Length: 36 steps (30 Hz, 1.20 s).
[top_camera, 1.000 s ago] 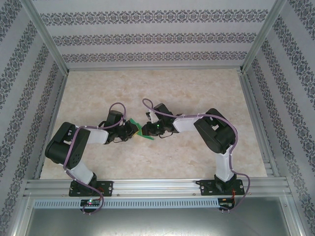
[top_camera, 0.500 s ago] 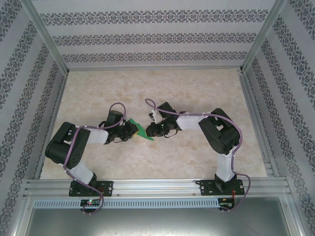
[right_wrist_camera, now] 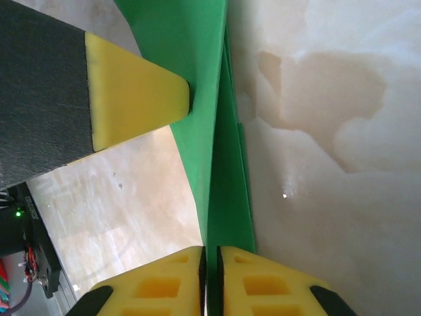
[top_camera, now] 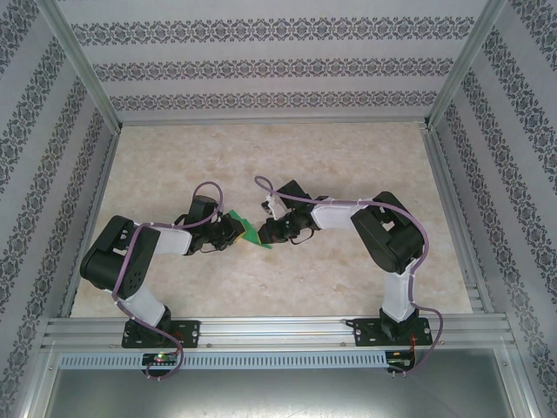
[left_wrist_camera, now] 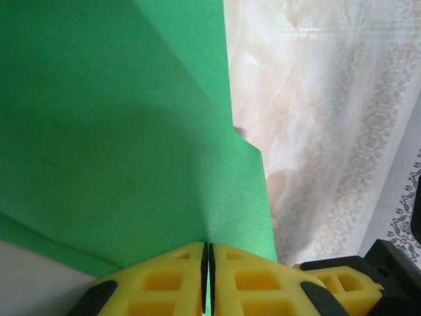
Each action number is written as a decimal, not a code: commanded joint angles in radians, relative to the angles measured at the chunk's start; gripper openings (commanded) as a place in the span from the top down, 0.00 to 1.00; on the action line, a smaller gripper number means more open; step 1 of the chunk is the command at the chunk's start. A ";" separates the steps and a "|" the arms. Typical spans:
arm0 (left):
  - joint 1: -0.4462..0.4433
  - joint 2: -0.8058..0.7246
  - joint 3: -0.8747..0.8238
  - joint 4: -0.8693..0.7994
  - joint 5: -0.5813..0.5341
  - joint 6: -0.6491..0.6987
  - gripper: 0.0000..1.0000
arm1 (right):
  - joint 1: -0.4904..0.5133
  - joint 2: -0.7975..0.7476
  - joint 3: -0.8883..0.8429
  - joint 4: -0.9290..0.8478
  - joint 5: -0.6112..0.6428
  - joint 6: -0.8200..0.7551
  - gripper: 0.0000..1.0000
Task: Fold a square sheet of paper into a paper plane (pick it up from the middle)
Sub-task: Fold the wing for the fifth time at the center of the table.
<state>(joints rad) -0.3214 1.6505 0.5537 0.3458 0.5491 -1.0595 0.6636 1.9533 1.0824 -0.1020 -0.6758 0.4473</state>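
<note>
- The square sheet of paper [top_camera: 246, 230] is near the middle of the counter [top_camera: 348, 157], a little toward 9 o'clock from the centre, and it sits between the two wrists.
- From the top camera I see it as a small bright green shape, folded, with a sharp tip that points to about 4 o'clock.
- In the left wrist camera the paper [left_wrist_camera: 118, 131] is plain green, matte and smooth. One layer lies over another, a straight diagonal edge runs from 12 o'clock down to the right, and there is a small step at about 3 o'clock where the layers do not match.
- A lighter green strip of the under layer shows at 8 o'clock of that view.
- The left jaws are pressed together on the paper's lower edge; the yellow pads [left_wrist_camera: 164, 283] meet with only a thin green line between them.
- In the right wrist camera the paper [right_wrist_camera: 204, 79] is seen almost edge-on, as several thin layers that run from 12 to 6 o'clock.
- The right jaws are also narrow and they are still slightly open around this edge.
- At 10 o'clock there, a yellow pad [right_wrist_camera: 131, 85] of the left jaws touches the green face.
- I cannot tell if the paper touches the counter.
</note>
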 commanded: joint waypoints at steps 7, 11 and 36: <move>-0.006 0.039 -0.004 -0.070 -0.019 0.002 0.86 | 0.000 0.064 0.020 -0.056 -0.021 -0.027 0.90; -0.005 0.054 0.001 -0.074 -0.017 -0.002 0.86 | -0.002 0.078 0.028 -0.083 -0.001 -0.028 0.89; -0.001 0.097 0.015 -0.107 -0.010 -0.001 0.87 | -0.016 -0.035 -0.037 -0.124 -0.009 -0.068 0.84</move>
<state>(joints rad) -0.3206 1.6890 0.5873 0.3473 0.5835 -1.0592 0.6498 1.9358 1.0573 -0.1806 -0.6949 0.4107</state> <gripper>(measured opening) 0.134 0.173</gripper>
